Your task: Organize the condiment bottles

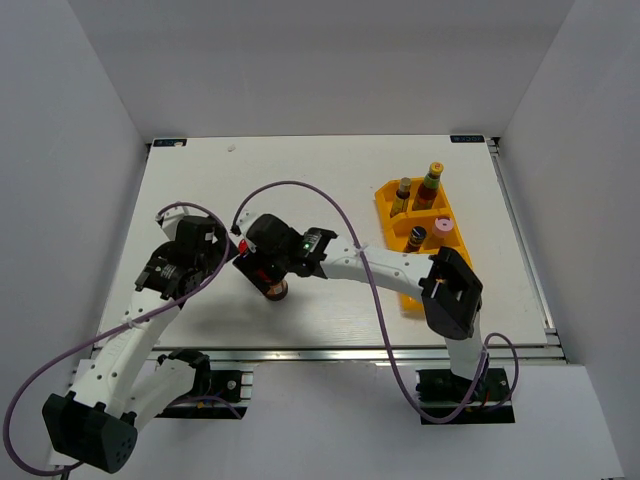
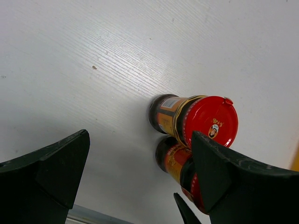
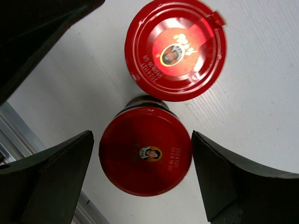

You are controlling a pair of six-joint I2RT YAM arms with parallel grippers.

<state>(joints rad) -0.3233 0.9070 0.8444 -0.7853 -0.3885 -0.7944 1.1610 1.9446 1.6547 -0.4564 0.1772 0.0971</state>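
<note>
Two squat dark jars with red lids stand side by side on the white table. My right gripper [image 3: 142, 161] is open and hangs straight above the nearer jar [image 3: 145, 156], one finger on each side of its lid, apart from it. The other jar [image 3: 175, 49] stands just beyond. My left gripper [image 2: 140, 172] is open with only bare table between its fingers; both jars [image 2: 208, 119] lie to its right, and the lower one [image 2: 175, 158] is partly hidden behind its right finger. In the top view the right gripper [image 1: 262, 268] partly covers both jars, with the left gripper [image 1: 212, 255] close by on the left.
A yellow tray [image 1: 385, 200] at the right of the table holds a slim brown bottle [image 1: 403, 195], a yellow-capped sauce bottle [image 1: 431, 185], a pink-capped bottle [image 1: 442, 226] and a dark grey-topped shaker [image 1: 416, 237]. The right arm's elbow overlaps the tray's near end. A metal rail runs along the table's near edge.
</note>
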